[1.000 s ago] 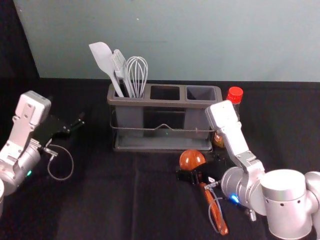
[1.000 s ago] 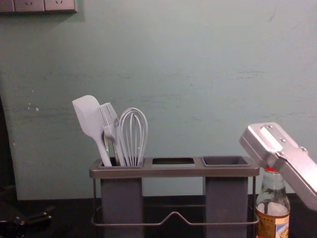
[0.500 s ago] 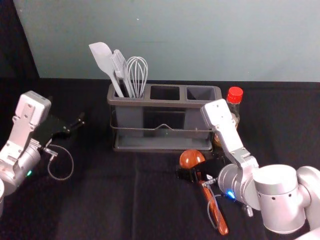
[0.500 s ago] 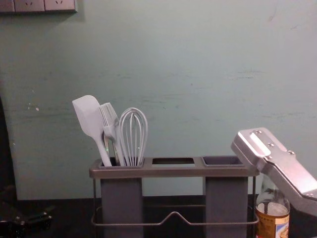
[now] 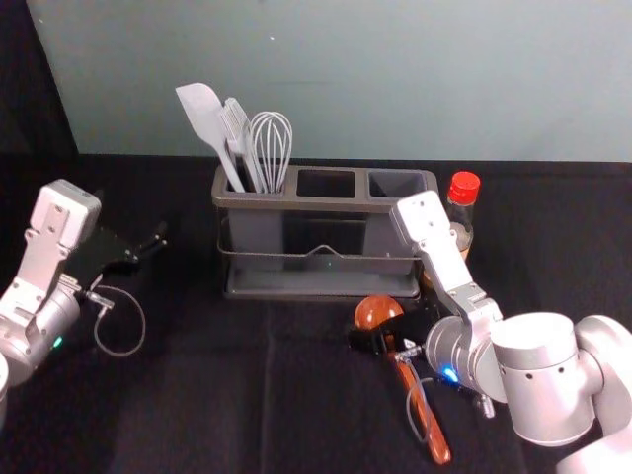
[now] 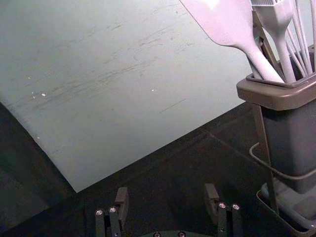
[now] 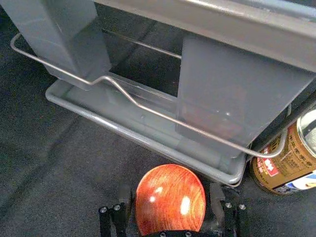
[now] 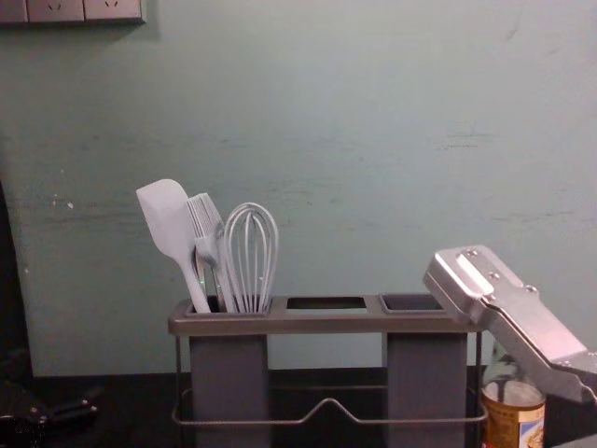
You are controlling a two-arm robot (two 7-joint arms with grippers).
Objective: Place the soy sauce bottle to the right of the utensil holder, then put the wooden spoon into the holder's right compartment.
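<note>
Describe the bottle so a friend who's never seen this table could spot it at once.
Find the wide grey utensil holder on the dark cloth. Just beyond its right end stands a glass bottle with a brown label. Its bright red cap sets it apart from the reddish-brown wooden spoon in front of the holder.

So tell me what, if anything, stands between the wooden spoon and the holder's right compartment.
The front wire and top rim of the holder stand between the low-lying wooden spoon and the right compartment; it likely needs lifting over both. The soy sauce bottle stands off to the side.
</note>
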